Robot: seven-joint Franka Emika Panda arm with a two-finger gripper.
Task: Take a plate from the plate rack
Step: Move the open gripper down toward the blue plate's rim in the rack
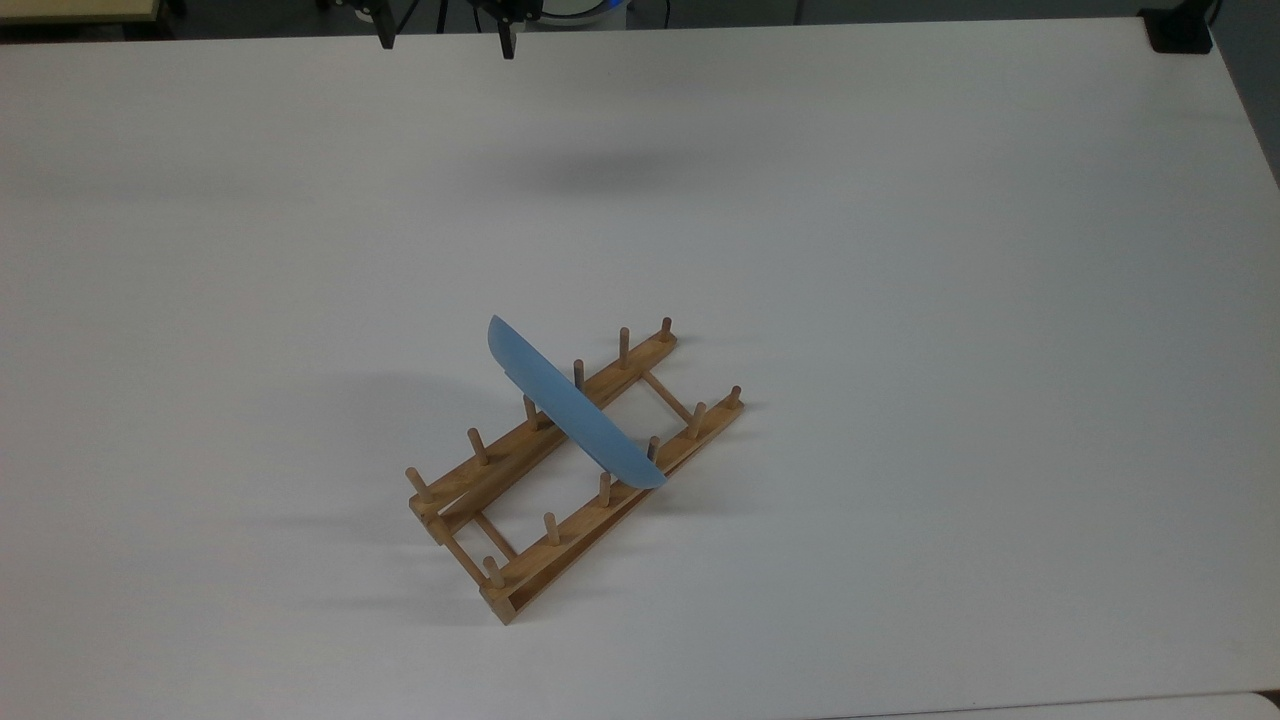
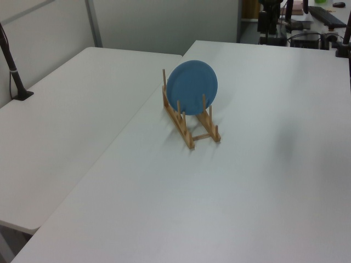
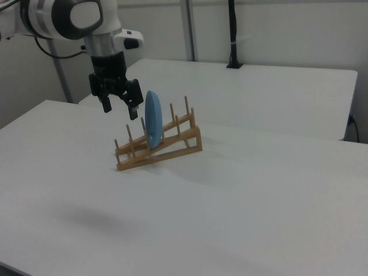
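White table (image 1: 900,250), one rack (image 1: 560,520) mid-surface. Plate (image 1: 570,405) upright on edge between rack pegs. Gripper (image 3: 120,105) well away from rack, fingers spread, empty. Advice: descend astride plate's top rim, then lift straight up.

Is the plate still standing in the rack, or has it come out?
In. The plate stands on edge across the rack, between the pegs on both rails. The open claw holds nothing.
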